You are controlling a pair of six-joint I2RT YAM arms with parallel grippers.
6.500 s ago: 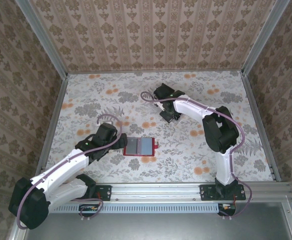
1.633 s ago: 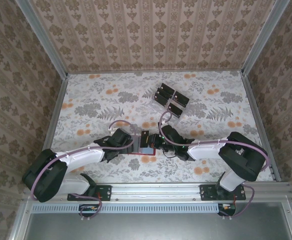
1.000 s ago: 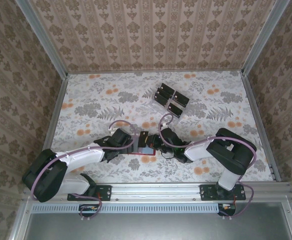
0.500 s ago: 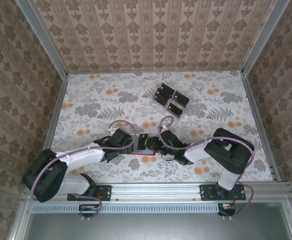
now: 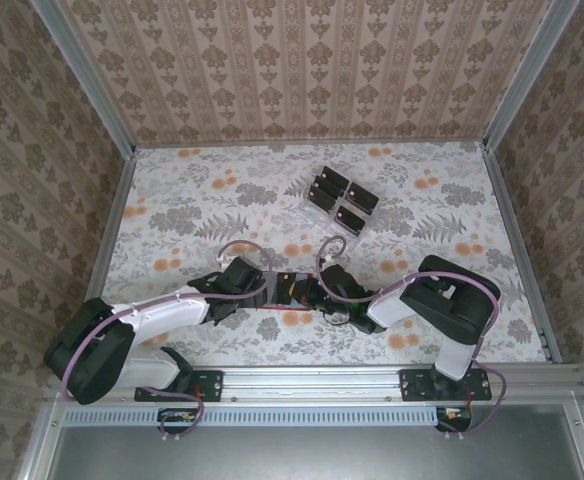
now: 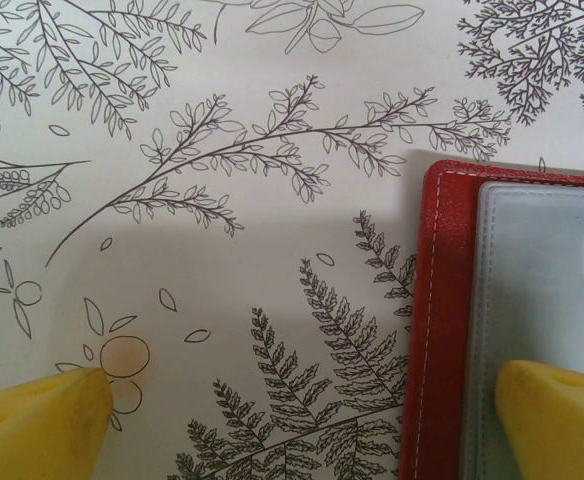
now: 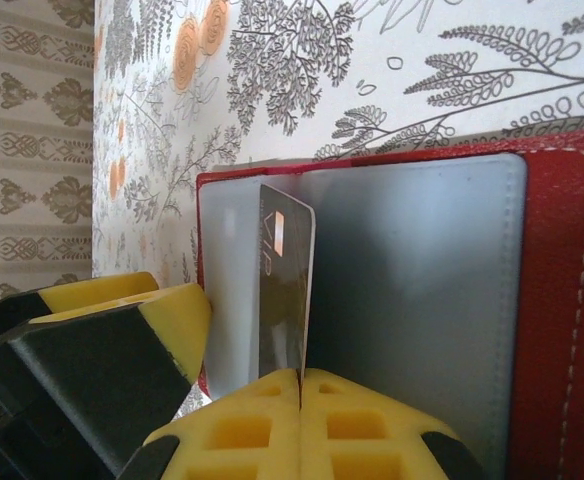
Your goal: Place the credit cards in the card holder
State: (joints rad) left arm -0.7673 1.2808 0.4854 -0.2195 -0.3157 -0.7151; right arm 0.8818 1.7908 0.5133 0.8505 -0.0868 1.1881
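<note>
At open red wallet point(image 7: 564, 300), right gripper point(image 7: 300, 385) was clamped on black card point(image 7: 284, 290), card edge-on over grey pocket point(image 7: 412, 300). Left gripper point(image 6: 302, 420) spread wide, one finger point(image 6: 557, 420) above wallet.

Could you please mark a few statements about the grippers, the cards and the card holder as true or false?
1. The right gripper is shut on a black card standing on edge over the card holder. True.
2. The left gripper is shut. False: its jaws stand open, one finger over the holder's grey pocket, the other over the table.
3. The card holder lies folded shut. False: it lies open, pockets up.
4. Other black cards sit in a clear tray farther back. True.
</note>
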